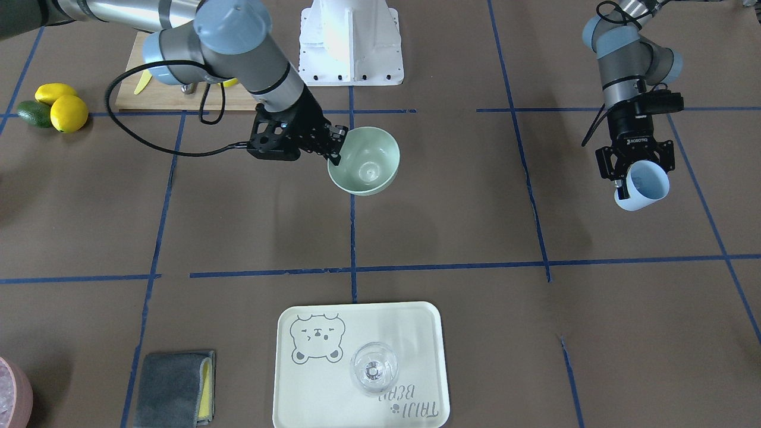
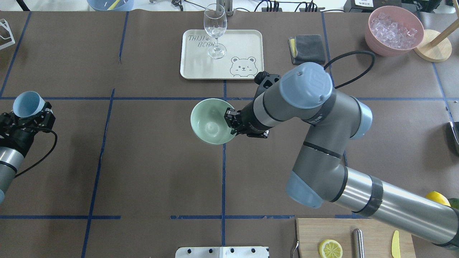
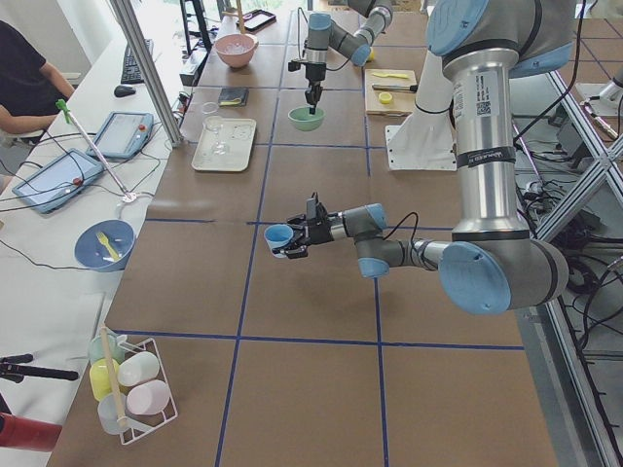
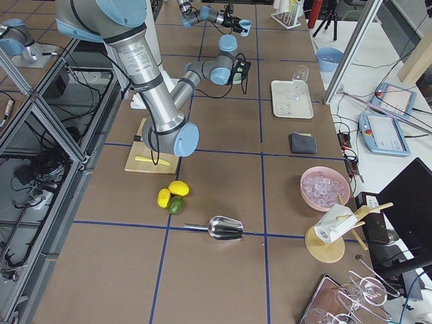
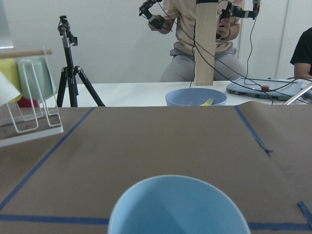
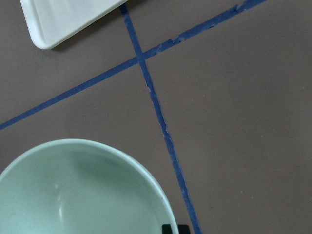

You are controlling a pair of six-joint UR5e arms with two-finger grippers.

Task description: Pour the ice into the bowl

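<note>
The pale mint-green bowl (image 2: 209,122) is held above the table near its middle, tilted a little, and I see nothing inside it. My right gripper (image 2: 231,122) is shut on the bowl's rim on its right side; it also shows in the front view (image 1: 336,145) on the bowl (image 1: 365,160). My left gripper (image 2: 30,111) is partly closed on a light blue cup (image 2: 27,104) and holds it above the table at the far left, tipped. The cup's rim fills the bottom of the left wrist view (image 5: 178,204). The clear ice cubes are in plain view.
A cream tray (image 2: 200,68) with a clear wine glass (image 2: 215,28) stands beyond the bowl. A grey cloth (image 2: 308,48) and a pink container (image 2: 373,34) of whitish ice are at the far right. A cutting board (image 2: 373,233) and lemons (image 1: 59,107) lie near the robot's right side.
</note>
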